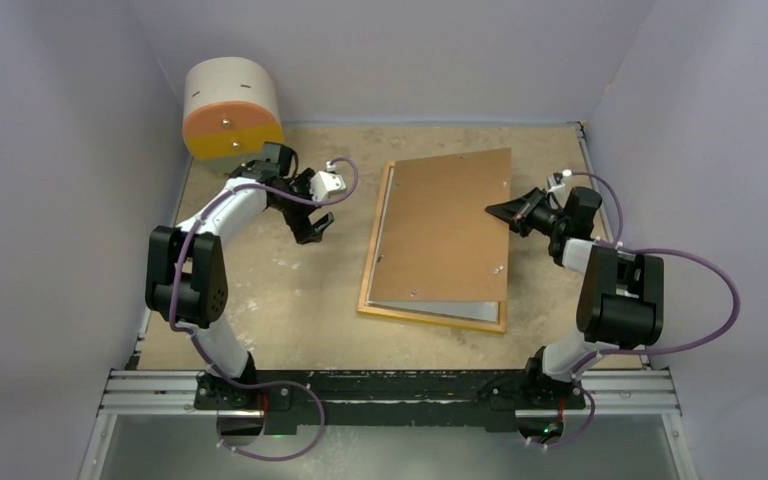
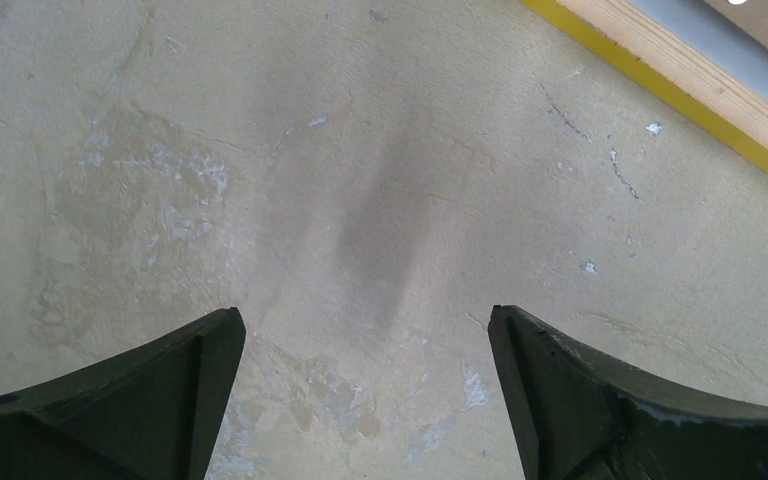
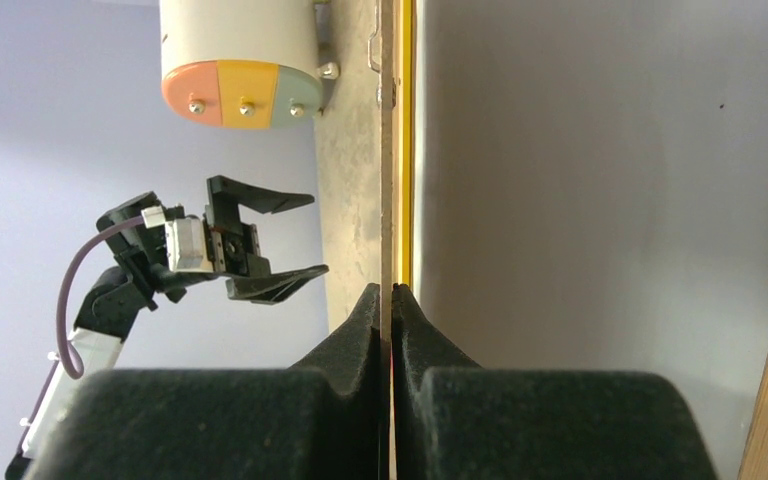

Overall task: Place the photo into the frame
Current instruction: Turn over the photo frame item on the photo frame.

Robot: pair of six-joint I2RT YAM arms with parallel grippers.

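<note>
Top view: the frame [image 1: 430,318] lay flat mid-tabletop [image 1: 280,300], wood-coloured rim up. A brown backing board [image 1: 445,225] was tilted up over it, its left side down at the frame and its right edge held raised. A grey sheet [image 1: 475,310] showed between board and rim along the near and left sides. The right end effector [image 1: 495,211] was at the board's right edge, fingers together on it. The left end effector [image 1: 315,225] hovered left of the frame, well off it, with its fingers apart and nothing between them. A drum [image 1: 230,100] with an orange-and-yellow face was at the far left corner.

Left wrist: I saw the fingers spread wide over bare, scuffed tabletop, holding nothing. The frame's corner cut across the top right of the view. It showed a yellow outer edge, then the wood rim, then a grey strip, with brown at the very corner.

Right wrist: both fingers were pressed tight on a thin brown edge seen end-on, which was the board. A bright yellow strip ran just beside that edge. Plain grey filled the view beyond it, with a wood-coloured strip at the far right. The left end effector showed in the background, spread, with the drum above it in the picture.

Photo: I couldn't tell where it was in any view.
</note>
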